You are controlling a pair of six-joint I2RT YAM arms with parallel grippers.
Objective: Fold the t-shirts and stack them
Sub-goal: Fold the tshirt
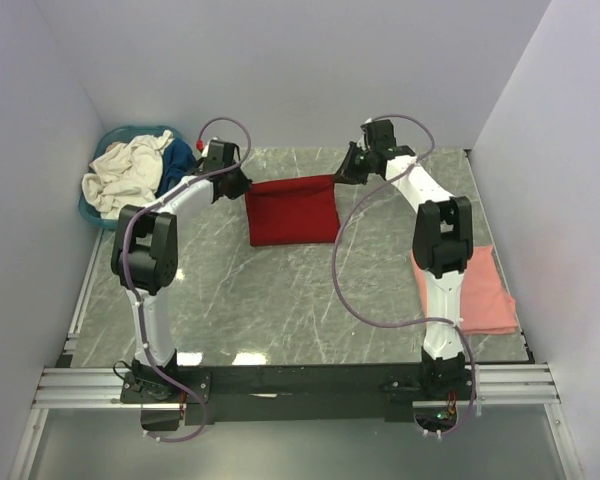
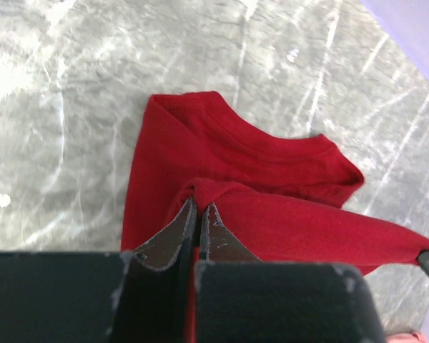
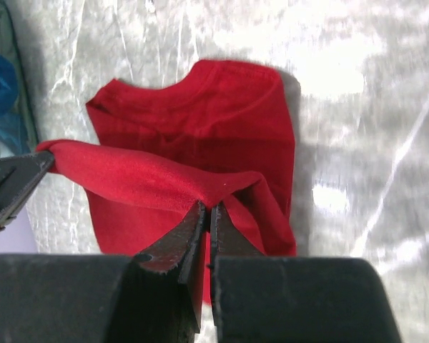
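Left pincer (image 2: 198, 209) is pressed almost closed on a raised fold of the deep red t-shirt (image 1: 292, 212), with only a thin layer of red cloth between its two dark fingers. The right pincer (image 3: 207, 209) grips the other end of the same edge in the same way, its jaws narrow and red cloth pinched between the tips. Between the two grips the lifted edge runs as a taut red band. In each wrist view it stretches toward the opposite pincer's tip at the side of the frame. Under that band the rest of the shirt lies flat on the grey marbled table (image 1: 280, 300), and its collar shows in both wrist views.

From above, the red shirt is a roughly rectangular shape in the far middle of the table, between the two arms. The pincers hold it at its far left and far right corners.

The salmon pink t-shirt (image 1: 480, 290) lies folded flat on the right side of the table, toward the near edge. It is partly hidden behind the right arm and is well apart from the red one.

At the far left corner stands the teal plastic basket (image 1: 138, 130). A crumpled cream-white t-shirt (image 1: 125, 172) is heaped in it and spills over its rim, and a dark blue t-shirt (image 1: 178, 160) is bunched on the basket's right side. The left pincer is near the basket but not touching it.
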